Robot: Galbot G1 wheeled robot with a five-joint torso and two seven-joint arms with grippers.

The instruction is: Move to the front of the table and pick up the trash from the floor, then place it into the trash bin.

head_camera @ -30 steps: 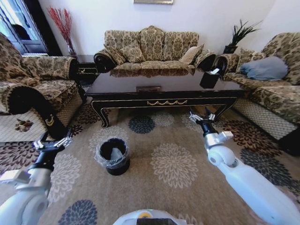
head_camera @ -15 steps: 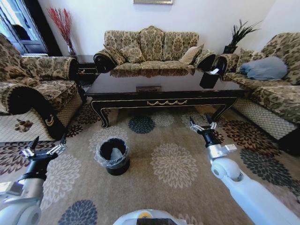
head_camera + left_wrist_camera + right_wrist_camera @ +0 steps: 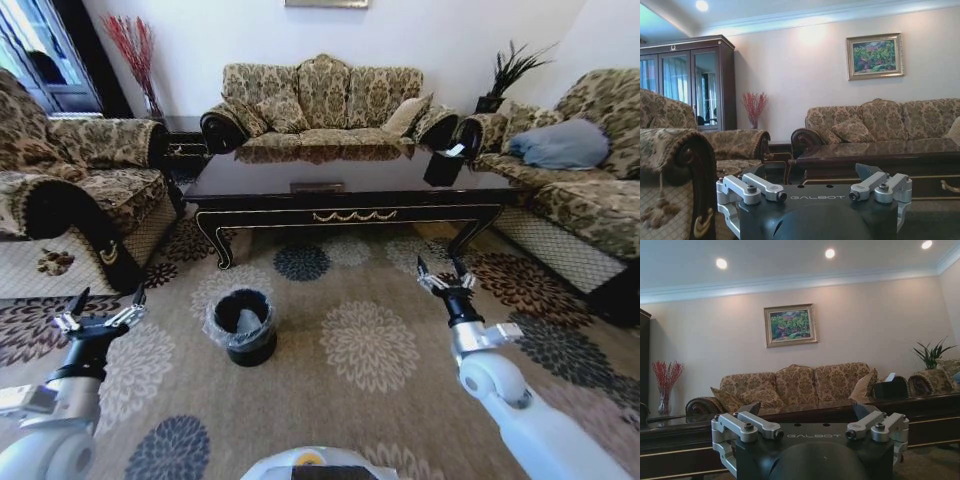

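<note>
The table (image 3: 345, 190) stood ahead of the robot, in front of the sofa (image 3: 325, 100). The trash bin (image 3: 241, 326) sat on the patterned carpet (image 3: 370, 345) between robot and table, left of centre, a grey item inside. The left gripper (image 3: 100, 310) and right gripper (image 3: 446, 273) hovered above the carpet, both with fingers spread and empty.

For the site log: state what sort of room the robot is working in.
Most likely a home living room: patterned sofas ring a dark coffee table on a floral carpet, with a framed painting on the wall and a small lined trash bin on the floor.
</note>
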